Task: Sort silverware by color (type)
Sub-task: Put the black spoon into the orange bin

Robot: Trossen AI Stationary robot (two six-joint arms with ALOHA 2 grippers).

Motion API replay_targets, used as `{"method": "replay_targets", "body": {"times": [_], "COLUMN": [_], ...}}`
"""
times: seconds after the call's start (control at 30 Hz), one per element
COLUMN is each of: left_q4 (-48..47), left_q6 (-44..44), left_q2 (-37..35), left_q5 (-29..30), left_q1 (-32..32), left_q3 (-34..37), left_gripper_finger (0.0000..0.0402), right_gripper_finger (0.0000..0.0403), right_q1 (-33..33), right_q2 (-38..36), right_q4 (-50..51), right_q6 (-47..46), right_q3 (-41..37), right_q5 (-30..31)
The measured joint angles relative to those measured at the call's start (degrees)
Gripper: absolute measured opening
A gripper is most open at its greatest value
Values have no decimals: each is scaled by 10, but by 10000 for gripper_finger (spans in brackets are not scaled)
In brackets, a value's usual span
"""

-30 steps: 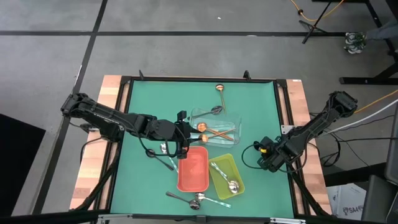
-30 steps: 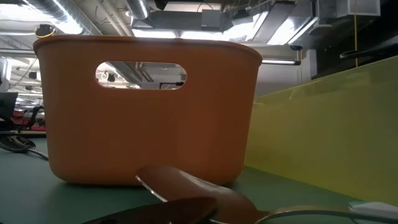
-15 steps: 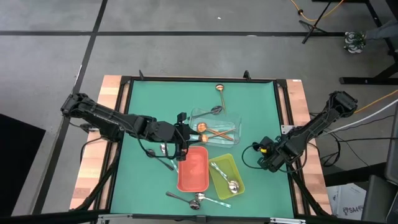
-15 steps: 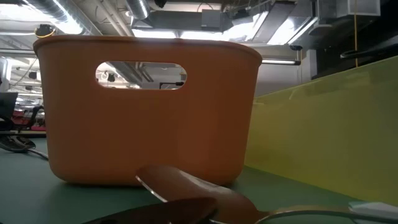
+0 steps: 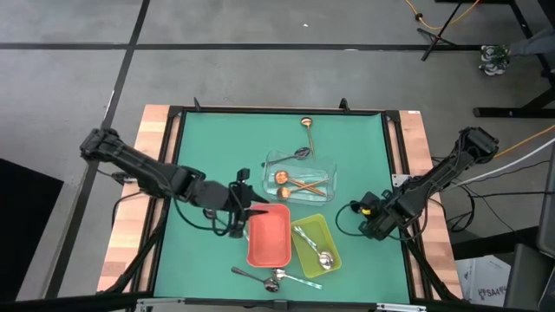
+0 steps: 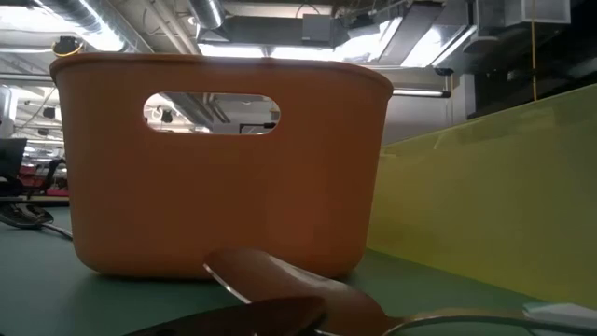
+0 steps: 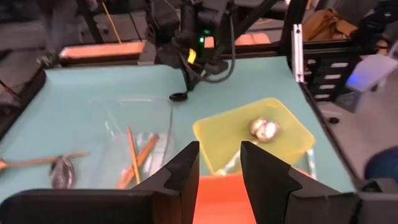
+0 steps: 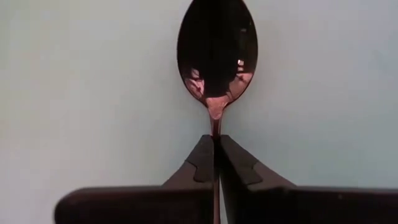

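My right claw (image 8: 216,158) is pressed together on the thin neck of a dark spoon (image 8: 217,53), whose bowl shows above my fingertips in the centre of the right wrist view, over plain green. Seen from above, that claw (image 5: 371,218) sits at the right of the green surface (image 5: 208,139), just right of the yellow-green tray (image 5: 310,252).

My left claw (image 7: 219,163) is spread, with nothing between its fingers. From above it (image 5: 245,211) hovers left of centre, at the upper left corner of the red tray (image 5: 267,243). It does not touch the tray.

The clear tray (image 5: 325,178) lies in the middle of the frame, above the other two. It holds copper-gold pieces (image 5: 291,183) and one dark spoon (image 5: 300,153) leans over its upper rim. Another copper-gold spoon (image 5: 307,124) lies alone on the surface near the top edge. The yellow-green tray holds shiny silver spoons (image 5: 324,258). More silverware (image 5: 274,279) lies loose on the surface just below the red and yellow-green trays, near the bottom of the frame. A further piece lies under my left claw.

In the low view the red tray's end wall (image 6: 219,187) fills the centre, with a spoon bowl (image 6: 280,285) lying close in front of it.
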State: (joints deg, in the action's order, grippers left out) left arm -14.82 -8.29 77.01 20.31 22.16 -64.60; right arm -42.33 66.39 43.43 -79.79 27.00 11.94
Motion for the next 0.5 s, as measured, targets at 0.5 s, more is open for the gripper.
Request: {"method": "replay_targets", "body": {"times": [0.5], "left_q4": [-73], "left_q6": [-55], "left_q2": [-10], "left_q5": [-4], "left_q1": [64], "left_q3": [0], "left_gripper_finger": [111], "right_gripper_finger": [0], "right_q1": [0], "right_q2": [0], "right_q4": [57], "right_q6": [205], "right_q3": [206], "right_q5": [20]}}
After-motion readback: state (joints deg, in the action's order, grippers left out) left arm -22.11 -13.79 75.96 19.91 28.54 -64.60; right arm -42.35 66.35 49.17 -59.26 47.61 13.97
